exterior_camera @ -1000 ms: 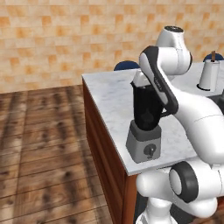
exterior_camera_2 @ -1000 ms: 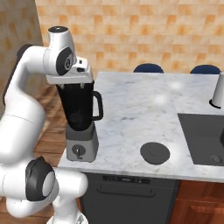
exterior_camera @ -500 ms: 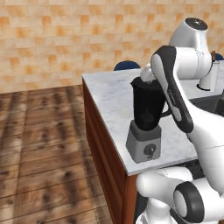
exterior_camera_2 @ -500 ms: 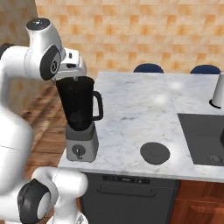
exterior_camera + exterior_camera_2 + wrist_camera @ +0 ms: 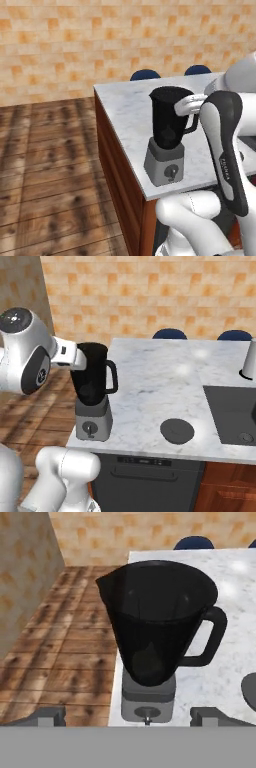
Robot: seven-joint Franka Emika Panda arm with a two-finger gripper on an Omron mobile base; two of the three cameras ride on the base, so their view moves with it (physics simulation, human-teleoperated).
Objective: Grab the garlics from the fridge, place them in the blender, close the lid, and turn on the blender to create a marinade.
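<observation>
Gripper [image 5: 128, 717] jaws wide apart, holding nothing; fingertips at bottom of hand view, left and right of the blender [image 5: 155, 637] base. Hand looks down into the open jar at frame centre. Something dim at the jar bottom, can't tell if it's garlic. Blender stands near the counter [image 5: 150, 381] front-left corner in right base view, handle facing right. Lid [image 5: 177, 431] lies flat on the counter, lower centre of right base view, apart from the blender, so the jar is uncovered for loading. Likely next: move down beside the jar.
</observation>
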